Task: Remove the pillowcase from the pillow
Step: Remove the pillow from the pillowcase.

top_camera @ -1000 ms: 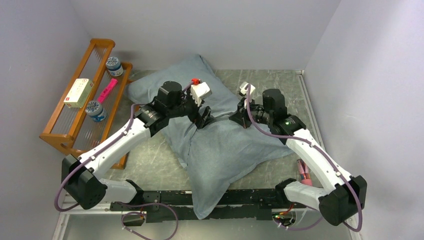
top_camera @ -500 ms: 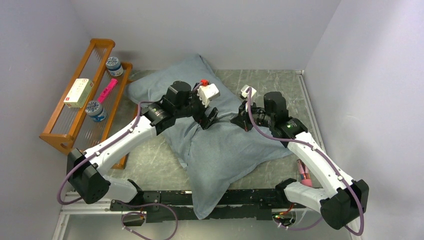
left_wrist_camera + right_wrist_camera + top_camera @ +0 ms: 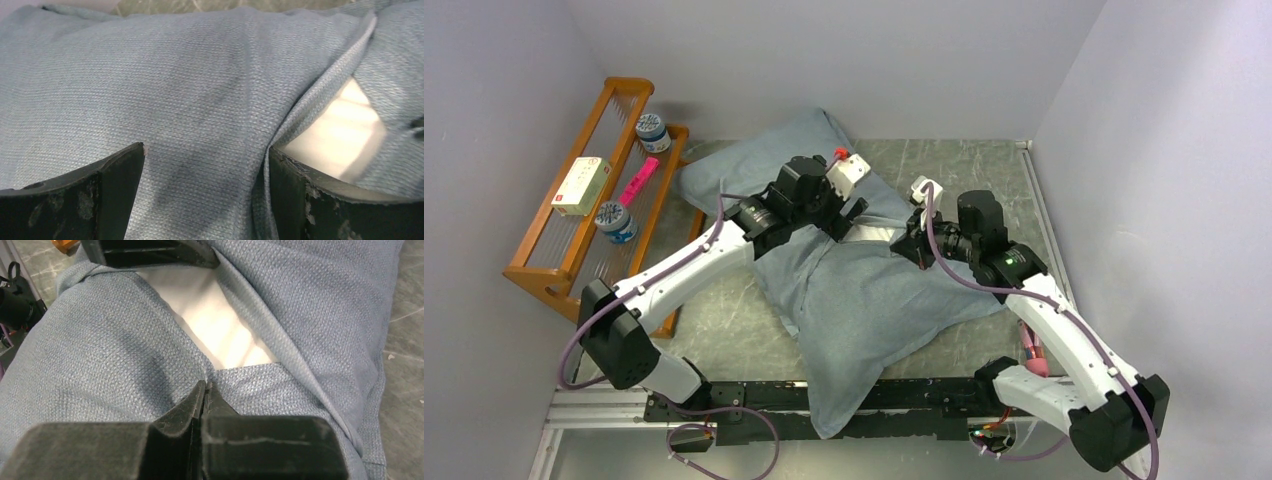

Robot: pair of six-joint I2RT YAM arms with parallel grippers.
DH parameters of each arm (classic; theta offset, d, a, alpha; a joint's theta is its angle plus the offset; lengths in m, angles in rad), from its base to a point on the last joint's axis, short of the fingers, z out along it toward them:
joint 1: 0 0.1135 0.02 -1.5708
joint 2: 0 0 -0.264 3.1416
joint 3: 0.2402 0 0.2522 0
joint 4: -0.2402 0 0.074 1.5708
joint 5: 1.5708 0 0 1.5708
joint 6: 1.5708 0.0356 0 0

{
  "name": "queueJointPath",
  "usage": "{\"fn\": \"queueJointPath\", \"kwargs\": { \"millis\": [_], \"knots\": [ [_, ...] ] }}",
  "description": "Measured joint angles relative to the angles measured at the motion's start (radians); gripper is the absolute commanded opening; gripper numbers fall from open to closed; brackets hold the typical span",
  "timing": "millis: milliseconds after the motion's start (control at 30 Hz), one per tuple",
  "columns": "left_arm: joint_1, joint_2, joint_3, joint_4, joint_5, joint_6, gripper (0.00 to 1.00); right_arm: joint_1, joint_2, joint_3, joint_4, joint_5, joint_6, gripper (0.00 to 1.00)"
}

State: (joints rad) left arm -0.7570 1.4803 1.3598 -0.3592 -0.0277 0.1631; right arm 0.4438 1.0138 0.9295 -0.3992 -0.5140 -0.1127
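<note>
Table (image 3: 724, 310) w/ pillowcase (image 3: 874, 300), wood rack (image 3: 629, 86)

Jaws apart on grey-blue pillowcase (image 3: 190, 100), white pillow (image 3: 340, 132) showing through its opening.

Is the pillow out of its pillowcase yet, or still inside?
Still inside. The grey-blue pillowcase covers nearly all of it; only a strip of white pillow shows through the parted opening.

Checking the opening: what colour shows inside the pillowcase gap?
White: the pillow under the pillowcase; clearest in the right wrist view.
</note>
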Motion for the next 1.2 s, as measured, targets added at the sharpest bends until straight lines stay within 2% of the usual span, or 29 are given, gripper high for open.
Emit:
{"fn": "queueJointPath", "kwargs": {
  "millis": [133, 233, 333, 433, 467, 600, 700, 967, 1200],
  "knots": [
    [-0.003, 0.009, 0.004, -0.006, -0.082, -0.010, 0.89, 0.000, -0.018, -0.002, -0.022, 0.007, 0.000, 0.00],
    [-0.005, 0.010, 0.004, -0.005, -0.116, -0.018, 0.83, 0.000, -0.023, -0.002, -0.035, 0.007, 0.000, 0.00],
    [-0.006, 0.010, 0.001, -0.004, -0.126, -0.027, 0.76, 0.000, -0.023, -0.002, -0.052, 0.007, -0.001, 0.00],
    [-0.006, 0.005, -0.034, 0.031, -0.107, -0.038, 0.75, 0.000, -0.023, 0.005, -0.067, 0.007, 0.000, 0.00],
    [-0.006, -0.002, -0.060, 0.053, -0.094, -0.046, 0.75, 0.000, -0.021, 0.010, -0.072, 0.007, 0.000, 0.04],
    [0.001, -0.038, -0.145, 0.123, -0.041, -0.075, 0.76, 0.000, 0.003, 0.068, -0.092, 0.004, 0.013, 0.38],
    [0.002, -0.054, -0.173, 0.159, -0.010, -0.098, 0.76, 0.000, 0.042, 0.143, -0.113, 0.004, 0.020, 0.51],
    [-0.003, -0.095, -0.246, 0.232, 0.032, -0.153, 0.76, 0.026, 0.109, 0.260, -0.164, 0.085, 0.064, 0.66],
    [-0.021, -0.114, -0.284, 0.269, 0.038, -0.182, 0.77, 0.110, 0.194, 0.325, -0.211, 0.238, 0.125, 0.70]
  ]
}}
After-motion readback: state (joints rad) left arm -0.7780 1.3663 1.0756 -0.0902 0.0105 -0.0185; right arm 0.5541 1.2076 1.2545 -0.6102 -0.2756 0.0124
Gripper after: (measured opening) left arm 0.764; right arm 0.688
